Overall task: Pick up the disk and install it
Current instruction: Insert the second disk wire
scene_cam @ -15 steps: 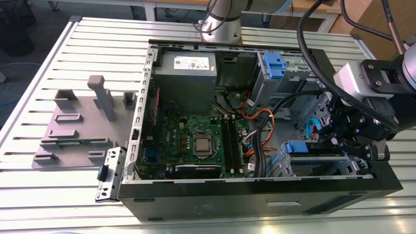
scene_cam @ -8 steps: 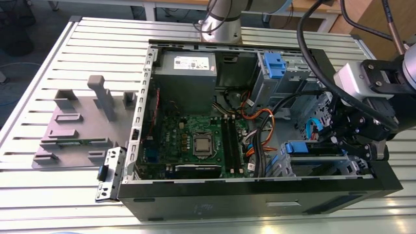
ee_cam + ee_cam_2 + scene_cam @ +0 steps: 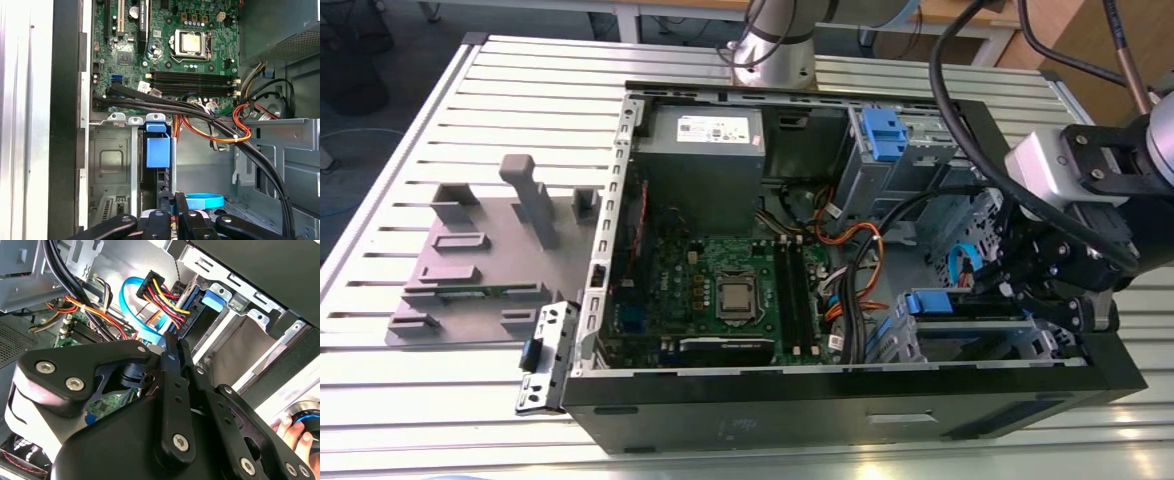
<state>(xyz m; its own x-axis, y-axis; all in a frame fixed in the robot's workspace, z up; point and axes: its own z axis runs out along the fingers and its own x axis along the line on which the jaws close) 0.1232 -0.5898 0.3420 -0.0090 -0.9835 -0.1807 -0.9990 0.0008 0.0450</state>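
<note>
The disk (image 3: 159, 152) sits edge-on in a slot of the metal drive cage (image 3: 111, 161). Its blue plastic rail and tab face the motherboard, and its dark edge runs back toward my gripper (image 3: 172, 204). In the exterior view the disk's blue tab (image 3: 930, 302) shows in the lower bay at the case's right end, with my gripper (image 3: 1025, 296) just to its right, over the cage. In the second wrist view the fingers (image 3: 171, 356) lie pressed together, pointing at the blue rail (image 3: 212, 298). The gripper is shut with nothing seen between the fingers.
Black, orange and red cables (image 3: 210, 116) cross above the cage, and a blue data cable (image 3: 202, 201) loops beside my fingers. The grey power supply (image 3: 704, 130) fills the far corner. An upper bay has another blue latch (image 3: 881, 135). A person's fingers (image 3: 286, 431) show outside the case. Grey fixtures (image 3: 480, 250) stand on the table.
</note>
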